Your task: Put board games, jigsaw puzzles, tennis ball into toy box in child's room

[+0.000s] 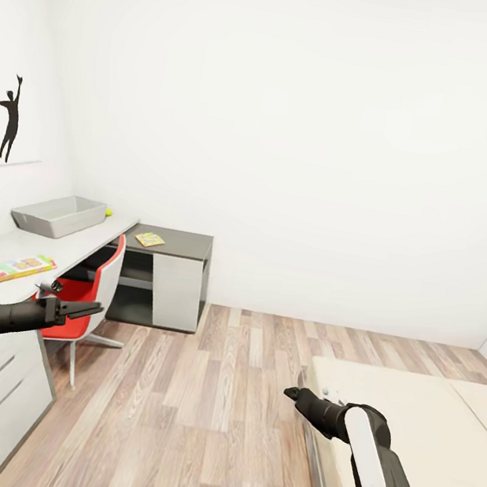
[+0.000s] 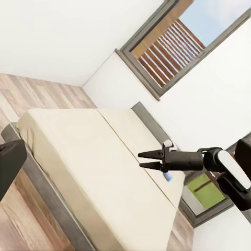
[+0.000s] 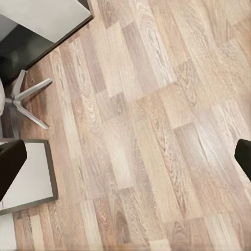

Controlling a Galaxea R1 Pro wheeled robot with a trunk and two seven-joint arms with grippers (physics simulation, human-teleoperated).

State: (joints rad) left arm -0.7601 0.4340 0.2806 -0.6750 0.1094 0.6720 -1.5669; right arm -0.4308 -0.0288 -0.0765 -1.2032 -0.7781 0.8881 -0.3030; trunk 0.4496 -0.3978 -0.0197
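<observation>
**Both tools empty, toys waiting across the child's room**

You're looking into the room from the head camera, with the bench [image 1: 76,242] running along the left wall and turning the corner into its lower dark-grey section [image 1: 184,241]. At the far end of the light-grey top sits the toy box [image 1: 58,214], and the tennis ball [image 1: 108,212] is right beside its far corner, a tiny yellow-green dot. Nearer to you on that same top lies a jigsaw puzzle [image 1: 14,270], flat and bright. On the dark section there is a small flat yellow item [image 1: 149,240]; it's too small to tell whether it is a game or a puzzle.

Your left tool [image 1: 92,311] hangs over the near end of the bench, fingers wide apart and nothing between them. Just beyond it stands the red-and-white chair [image 1: 91,290], tucked against the bench.

Your right tool [image 1: 290,393] hovers at the near corner of the bed [image 1: 406,408]. In the left wrist view you see that right tool [image 2: 142,159] from the side, its jaws slightly parted and empty, held above the plain beige mattress [image 2: 94,162]. Just behind it on the mattress a small bit of blue peeks out; you can't tell what it is.

The right wrist camera looks at the wood-plank floor [image 3: 151,130] and the chair's base [image 3: 26,102].
</observation>
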